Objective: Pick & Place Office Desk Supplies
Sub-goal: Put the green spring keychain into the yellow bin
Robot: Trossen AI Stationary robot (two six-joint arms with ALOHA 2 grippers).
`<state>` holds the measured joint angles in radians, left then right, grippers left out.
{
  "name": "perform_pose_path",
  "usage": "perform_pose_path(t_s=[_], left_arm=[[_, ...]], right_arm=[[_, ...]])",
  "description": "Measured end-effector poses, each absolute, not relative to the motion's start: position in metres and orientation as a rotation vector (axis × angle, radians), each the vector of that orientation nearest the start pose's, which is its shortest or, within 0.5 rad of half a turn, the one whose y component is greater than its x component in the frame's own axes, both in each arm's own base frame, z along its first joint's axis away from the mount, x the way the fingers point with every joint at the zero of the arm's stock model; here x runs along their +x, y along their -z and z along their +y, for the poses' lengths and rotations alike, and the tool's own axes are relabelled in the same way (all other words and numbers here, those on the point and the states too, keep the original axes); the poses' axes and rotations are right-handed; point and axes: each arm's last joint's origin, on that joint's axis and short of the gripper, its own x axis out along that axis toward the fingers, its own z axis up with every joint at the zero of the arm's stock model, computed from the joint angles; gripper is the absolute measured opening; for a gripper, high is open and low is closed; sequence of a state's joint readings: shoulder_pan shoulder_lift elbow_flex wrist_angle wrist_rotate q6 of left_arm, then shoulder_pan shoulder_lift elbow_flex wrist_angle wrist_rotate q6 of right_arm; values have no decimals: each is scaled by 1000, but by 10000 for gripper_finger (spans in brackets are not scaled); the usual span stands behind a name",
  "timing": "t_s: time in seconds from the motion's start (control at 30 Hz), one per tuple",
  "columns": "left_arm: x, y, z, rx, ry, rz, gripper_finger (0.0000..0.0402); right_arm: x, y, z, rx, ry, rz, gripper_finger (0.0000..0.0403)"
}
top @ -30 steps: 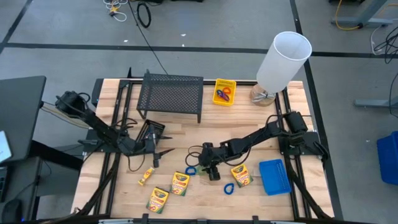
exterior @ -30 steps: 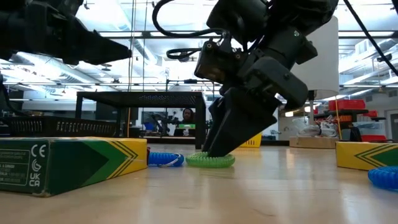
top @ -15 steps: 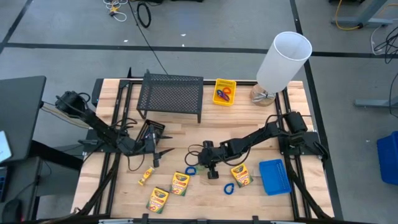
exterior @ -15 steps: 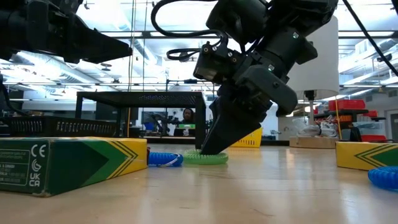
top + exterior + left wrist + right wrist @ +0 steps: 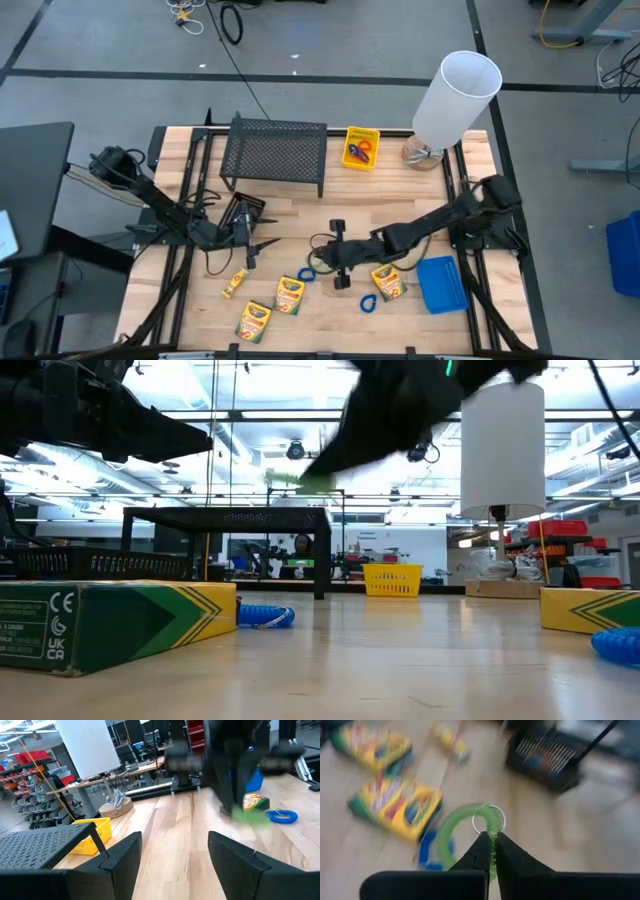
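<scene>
A: Green coiled loop (image 5: 470,832) is being held pinched at its rim between the clenched fingers of the right tool (image 5: 490,851), above the tabletop (image 5: 400,200) near its middle, beyond the crayon boxes (image 5: 290,294). How should the carry be handled?

B: It is best carried slowly. Only a thin edge of the springy coil is being gripped, so by a quick swing it could be flicked free. Probably it is being taken to the yellow bin (image 5: 361,148) at the far edge, where other loops are lying; release should be made low over the bin.

A: And the materials?

B: The loop is a soft, stretchy plastic spiral with a small metal ring. The boxes are flat, glossy card. The bin is rigid slotted plastic. A blue loop (image 5: 265,616) is lying on the smooth wooden planks.

A: The other arm?

B: The left tool (image 5: 172,852) is being held parted and empty at the left, grasping nothing.
</scene>
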<state>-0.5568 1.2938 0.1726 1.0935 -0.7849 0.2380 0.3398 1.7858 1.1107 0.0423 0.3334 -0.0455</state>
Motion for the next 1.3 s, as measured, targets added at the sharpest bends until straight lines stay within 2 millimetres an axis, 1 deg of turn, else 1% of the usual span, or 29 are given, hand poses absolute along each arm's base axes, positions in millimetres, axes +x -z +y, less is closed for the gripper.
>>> perform_pose_path(t_s=[0.13,0.27,0.37,0.5,0.6,0.7,0.87,0.97,1.13,1.3], left_arm=[[178,-160,-87,250,-195,45,234],[178,-160,-87,248,-190,44,234],[178,-160,-87,247,-187,43,234],[178,-161,-87,247,-188,43,234],[178,-161,-87,247,-188,43,234],[178,-161,-87,247,-188,43,234],[178,-161,-87,247,-188,43,234],[178,-161,-87,247,-188,43,234],[178,-160,-87,249,-188,45,234],[179,-160,-85,249,-202,47,234]], right_arm=[[357,-230,113,-355,55,494,10],[353,-259,98,-401,71,386,10],[353,-275,79,-398,39,315,10],[351,-288,46,-352,-32,181,10],[347,-288,15,-310,-33,103,10],[339,-281,-17,-303,61,105,10],[320,-256,-70,-273,265,208,10],[306,-240,-99,-237,373,269,10],[281,-220,-137,-193,558,357,10],[261,-210,-167,-160,718,453,10]])
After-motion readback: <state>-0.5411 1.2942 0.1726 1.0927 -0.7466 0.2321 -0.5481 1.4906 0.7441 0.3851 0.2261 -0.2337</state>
